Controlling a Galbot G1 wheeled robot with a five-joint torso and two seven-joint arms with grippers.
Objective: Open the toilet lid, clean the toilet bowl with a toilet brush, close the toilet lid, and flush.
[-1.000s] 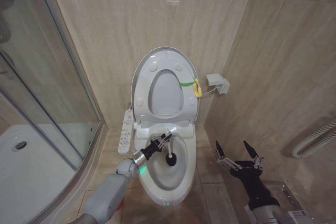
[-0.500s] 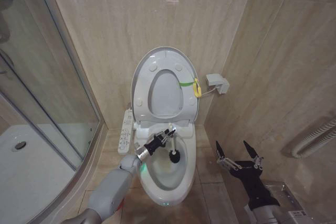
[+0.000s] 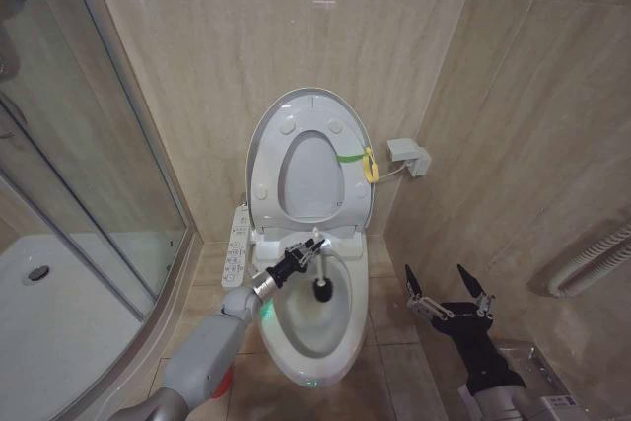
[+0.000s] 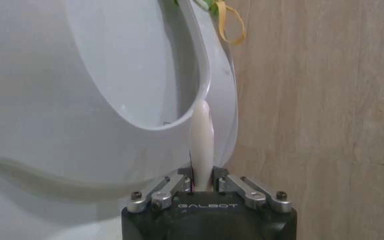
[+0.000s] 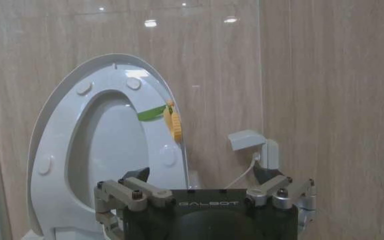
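Brush (image 3: 317, 273) shifted back (left gripper (image 3: 308, 255) clamped).

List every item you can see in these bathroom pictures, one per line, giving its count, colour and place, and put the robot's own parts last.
toilet lid: one, white, raised against the back wall, yellow-green loop tag on its edge
toilet bowl: one, white, centre floor
toilet brush: one, white handle, dark head inside the bowl
button panel: one, white, on the bowl's left side
wall box: one, white, wall right of the lid
shower tray: one, white, behind glass at left
left gripper: one, black, over the bowl, jaws shut on the brush handle
right gripper: one, black, right of the bowl, jaws open
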